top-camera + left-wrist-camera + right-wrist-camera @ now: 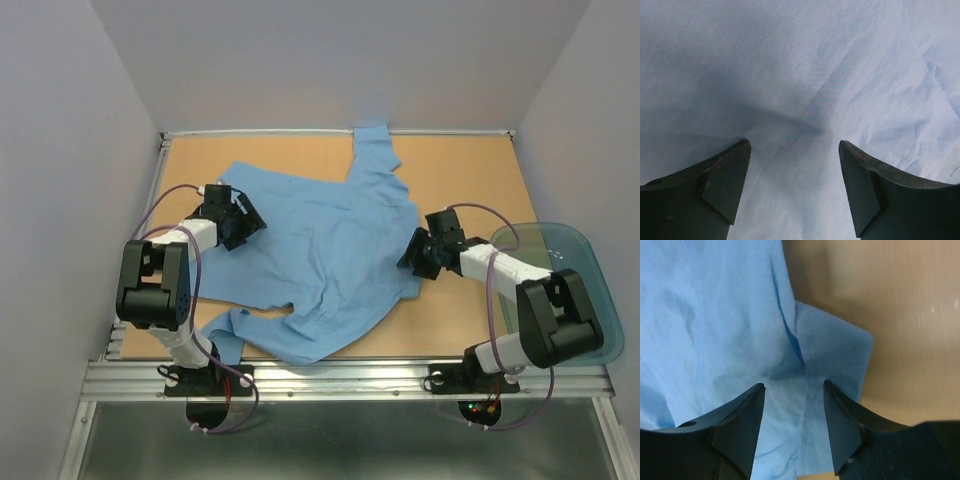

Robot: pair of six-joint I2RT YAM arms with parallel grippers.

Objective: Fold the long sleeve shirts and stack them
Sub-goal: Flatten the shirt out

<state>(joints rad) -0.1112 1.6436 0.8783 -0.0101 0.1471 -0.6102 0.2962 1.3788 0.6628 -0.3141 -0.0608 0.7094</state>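
Note:
A light blue long sleeve shirt point(330, 250) lies spread and rumpled over the wooden table point(470, 180). One sleeve reaches the back edge and the other trails to the front left. My left gripper point(240, 220) hovers over the shirt's left part. In the left wrist view it point(794, 142) is open wide, with cloth point(805, 65) filling the view and a low wrinkle between the fingers. My right gripper point(420, 255) is at the shirt's right edge. In the right wrist view it point(794, 384) is open, its tips set down either side of a stitched hem of the cloth point(715, 315).
A translucent teal tub point(600, 300) stands at the table's right edge behind the right arm. Bare wood point(900, 315) shows just right of the hem. Grey walls close in the left, right and back. A metal rail runs along the near edge.

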